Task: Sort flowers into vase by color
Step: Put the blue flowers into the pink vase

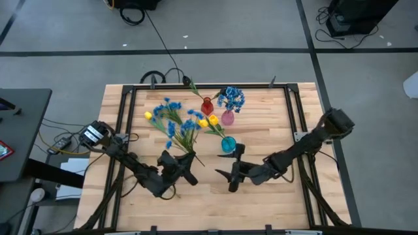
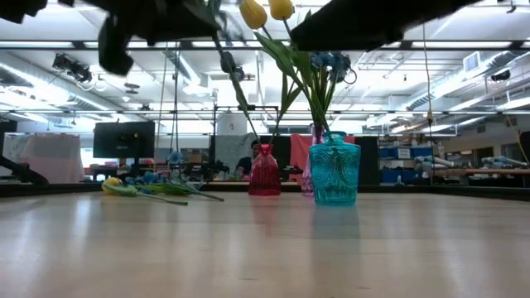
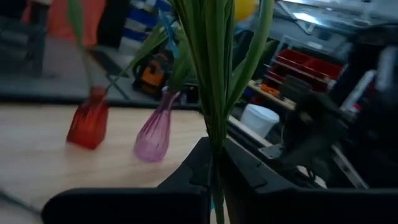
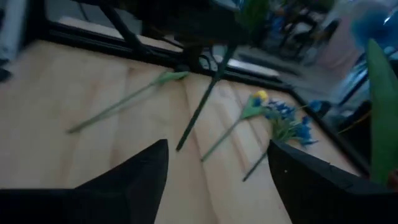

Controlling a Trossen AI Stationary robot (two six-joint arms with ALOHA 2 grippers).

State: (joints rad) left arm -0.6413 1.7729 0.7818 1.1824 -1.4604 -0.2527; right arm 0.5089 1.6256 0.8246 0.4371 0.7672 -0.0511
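Three vases point(image 1: 221, 126) cluster mid-surface point(image 1: 274, 196); loose flowers point(image 1: 171, 121) lie left of them; both arms sit in front, apparently apart.

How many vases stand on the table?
3: red vase toward the back, pink vase beside it on its right, teal vase nearer the grippers. None seems hidden.

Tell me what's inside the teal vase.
The teal vase holds green stems topped by yellow buds. Through the patterned glass, the stem bottoms and any water cannot be made out.
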